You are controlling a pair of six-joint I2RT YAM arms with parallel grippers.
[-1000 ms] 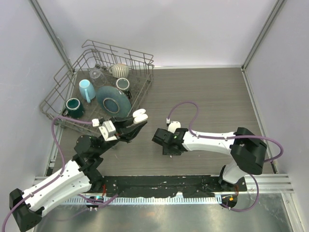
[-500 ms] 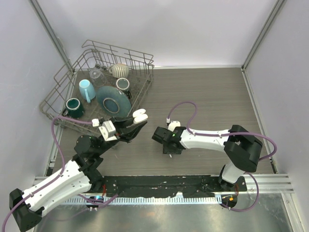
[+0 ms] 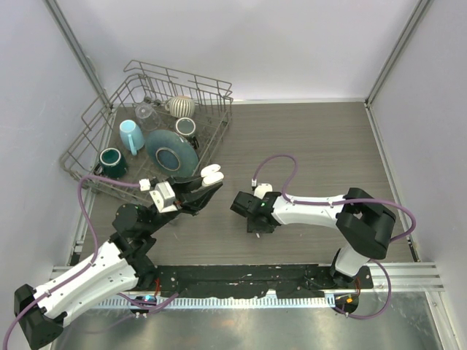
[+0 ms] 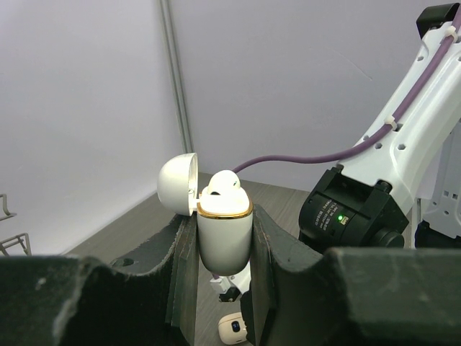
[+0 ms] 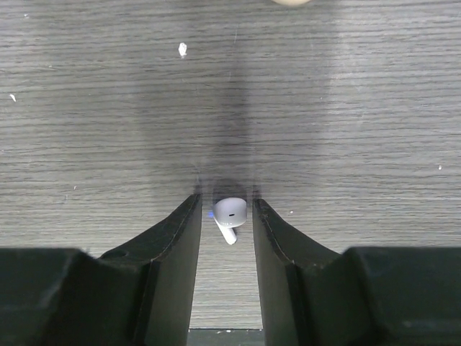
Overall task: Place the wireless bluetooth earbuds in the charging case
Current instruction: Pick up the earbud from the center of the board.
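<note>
Wood-grain table: wire dish rack standing at far-left corner; white earbud being supported flat, mid-table.

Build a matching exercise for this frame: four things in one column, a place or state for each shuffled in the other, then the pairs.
Things
1. charging case
2. case lid
3. plate
4. right gripper

Place or state
a. leaning in the dish rack
b. down at the table, fingers either side of the loose earbud
c. clamped in the left gripper, with the seated earbud inside
d. swung open

Pairs: 1-c; 2-d; 3-a; 4-b
</note>
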